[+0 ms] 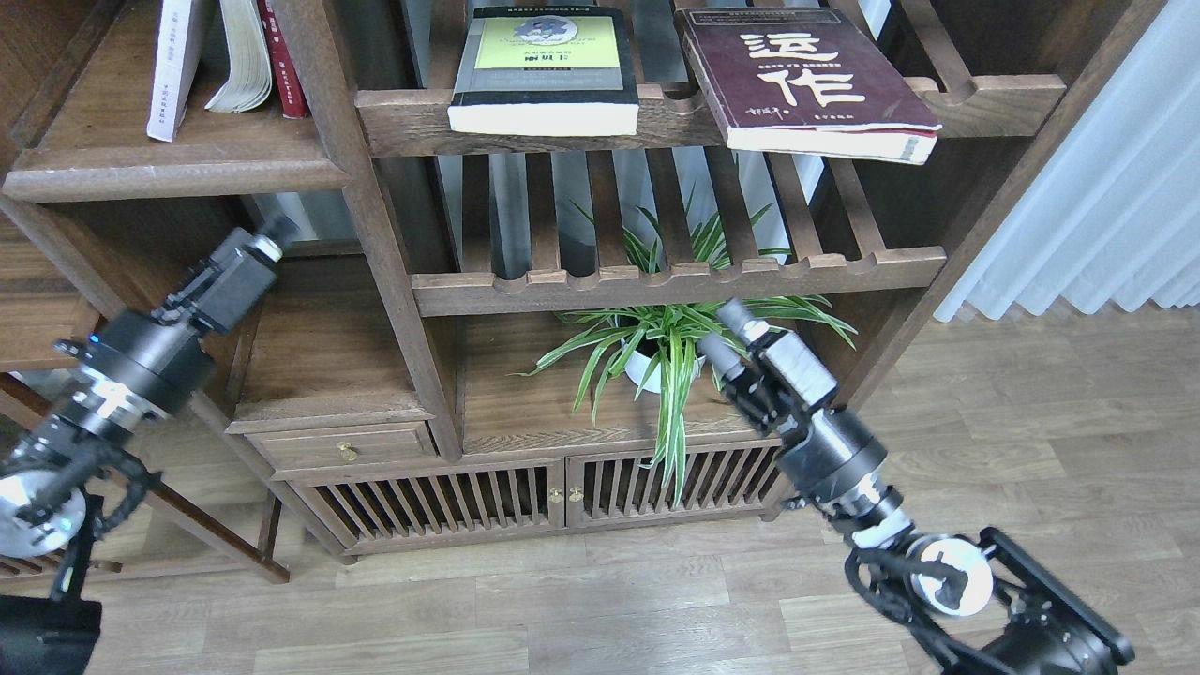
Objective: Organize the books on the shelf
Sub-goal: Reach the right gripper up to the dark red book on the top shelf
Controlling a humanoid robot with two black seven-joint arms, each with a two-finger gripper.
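On the far left, the shelf [178, 169] already carries a white book [173, 66] standing upright and leaning a little, with an open-paged book [242, 56] and a red spine [284, 61] just beside it. Below it hangs the left gripper [272, 234]; it holds nothing, and its fingers stand wide open.

To the right, the yellow-and-black book [544, 66] lies flat on the upper slatted rack [656, 112], its long axis running far to near, its near edge jutting over the front rail. Just right of it, apart from it, the maroon book [806, 80] lies flat too, skewed, its near right corner pointing out past the rail.

Lower right, the right gripper [731, 333] sits in front of the potted plant [656, 356], empty, its fingers wide open.

Both flat books overhang the rail, so a nudge from below or a pinch on only the protruding edge could likely tip one off the rack. The leaning white book may also topple if another is pushed in against it.
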